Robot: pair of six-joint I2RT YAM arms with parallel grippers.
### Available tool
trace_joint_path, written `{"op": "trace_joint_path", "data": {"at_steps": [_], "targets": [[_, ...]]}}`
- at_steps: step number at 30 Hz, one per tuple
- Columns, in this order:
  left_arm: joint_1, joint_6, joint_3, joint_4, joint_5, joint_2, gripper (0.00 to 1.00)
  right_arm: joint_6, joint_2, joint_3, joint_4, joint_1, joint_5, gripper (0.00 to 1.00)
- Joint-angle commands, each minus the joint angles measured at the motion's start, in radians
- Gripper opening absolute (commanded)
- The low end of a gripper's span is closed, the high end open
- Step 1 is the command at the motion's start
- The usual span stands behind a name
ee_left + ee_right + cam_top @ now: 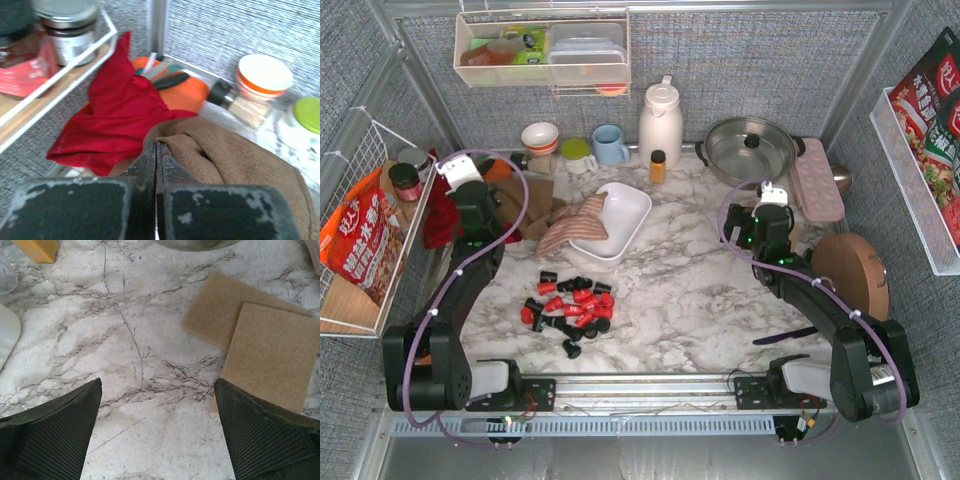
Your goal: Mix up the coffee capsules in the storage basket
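Note:
The coffee capsules [570, 305], red and black pods, lie scattered loose on the marble table in front of the left arm. The storage basket [628, 218], a white shallow tray, sits behind them with a striped cloth [575, 225] draped over its left side; its rim [7, 335] shows at the left edge of the right wrist view. My left gripper [472, 197] [157, 146] is at the back left, shut with a brown cloth between its fingers. My right gripper [756, 222] [158, 390] hangs open over bare marble, right of the basket.
A red cloth [115, 117], an orange item [185, 92] and a wire rack [60, 80] with a jar lie by the left gripper. Bowls [540, 137], a blue mug [610, 145], a white jug [660, 122], a pot [752, 148], a pink tray [817, 180]. Two tan pads [270, 350] beside the right finger.

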Motion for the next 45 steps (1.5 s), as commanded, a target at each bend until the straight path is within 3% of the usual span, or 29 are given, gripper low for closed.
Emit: {"op": "trace_joint_path", "data": {"at_steps": [1,6,18,30,35,37,39,40,42,45], "targets": [[0.038,0.025,0.016,0.059,-0.088,0.023,0.0,0.015,0.017,0.004,0.026,0.0,-0.004,0.99],[0.093,0.026,0.065,0.072,-0.095,0.091,0.0,0.015,0.032,0.01,0.031,0.0,-0.007,0.99],[0.092,0.114,0.589,-0.089,-0.165,0.45,0.0,0.0,0.022,0.013,0.003,0.0,0.007,0.99],[0.093,0.043,0.72,-0.218,-0.201,0.703,0.0,-0.007,0.028,0.019,-0.003,0.0,0.018,0.99],[0.092,-0.013,0.735,-0.268,-0.185,0.74,0.02,-0.01,0.022,0.018,-0.008,0.0,0.027,0.99],[0.093,-0.015,0.749,-0.288,-0.176,0.724,0.24,-0.012,0.022,0.022,-0.017,0.0,0.029,0.99],[0.093,-0.011,0.769,-0.316,-0.174,0.691,0.62,-0.013,0.017,0.029,-0.034,0.0,0.039,0.99],[0.092,-0.013,0.776,-0.326,-0.176,0.665,0.75,-0.015,0.013,0.031,-0.04,0.001,0.043,0.99],[0.092,-0.017,0.775,-0.335,-0.161,0.607,0.86,-0.016,0.003,0.029,-0.042,0.0,0.044,0.99],[0.09,0.006,0.741,-0.32,-0.065,0.487,0.89,-0.013,-0.011,0.025,-0.044,0.001,0.044,0.99]]}}
